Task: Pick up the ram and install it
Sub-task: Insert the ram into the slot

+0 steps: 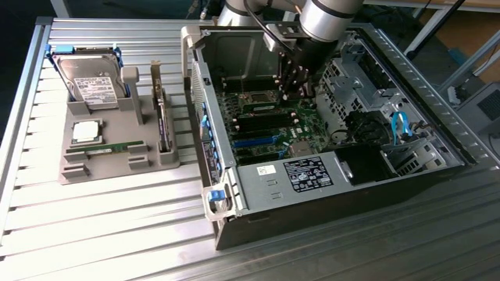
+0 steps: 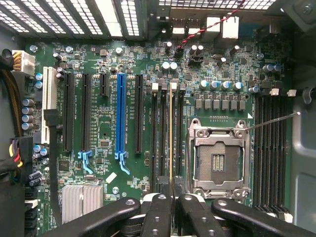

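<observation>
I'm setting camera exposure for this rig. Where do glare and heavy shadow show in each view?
Exterior view: the slatted table glares near white toward the exterior view's left, while inside the computer case it is shaded. Wrist view: the bright slats beyond the board are blown out, the motherboard is evenly lit, the hand is dark.

The ram [image 2: 171, 129] is standing edge-on among the memory slots [image 2: 162, 133], between the expansion slots [image 2: 120, 118] and the processor socket [image 2: 218, 159].
</observation>
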Motion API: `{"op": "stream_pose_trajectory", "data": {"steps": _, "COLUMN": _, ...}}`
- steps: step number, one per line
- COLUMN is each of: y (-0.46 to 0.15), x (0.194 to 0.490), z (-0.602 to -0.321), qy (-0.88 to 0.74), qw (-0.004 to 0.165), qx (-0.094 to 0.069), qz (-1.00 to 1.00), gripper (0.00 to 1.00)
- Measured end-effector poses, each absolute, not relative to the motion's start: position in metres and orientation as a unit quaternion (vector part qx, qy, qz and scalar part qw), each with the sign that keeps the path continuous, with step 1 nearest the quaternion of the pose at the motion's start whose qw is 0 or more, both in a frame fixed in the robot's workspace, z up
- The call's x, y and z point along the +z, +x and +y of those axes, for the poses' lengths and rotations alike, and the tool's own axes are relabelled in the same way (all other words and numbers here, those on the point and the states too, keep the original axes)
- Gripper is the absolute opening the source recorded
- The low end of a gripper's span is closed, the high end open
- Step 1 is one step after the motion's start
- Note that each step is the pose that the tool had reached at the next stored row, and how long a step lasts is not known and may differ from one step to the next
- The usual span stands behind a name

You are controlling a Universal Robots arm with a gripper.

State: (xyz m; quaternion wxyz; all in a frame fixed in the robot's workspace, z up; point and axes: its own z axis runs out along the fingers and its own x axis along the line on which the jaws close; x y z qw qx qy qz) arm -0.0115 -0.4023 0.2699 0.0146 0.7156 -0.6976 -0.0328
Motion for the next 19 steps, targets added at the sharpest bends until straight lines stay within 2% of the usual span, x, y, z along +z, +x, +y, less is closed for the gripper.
{"op": "stream_pose_trajectory", "data": {"steps": 19, "y": -0.0115, "x": 0.2665, "z": -0.4097, "qy": 0.716, "qw": 0.015, "qx": -0.033, "qz": -0.697, "gripper": 0.12}}
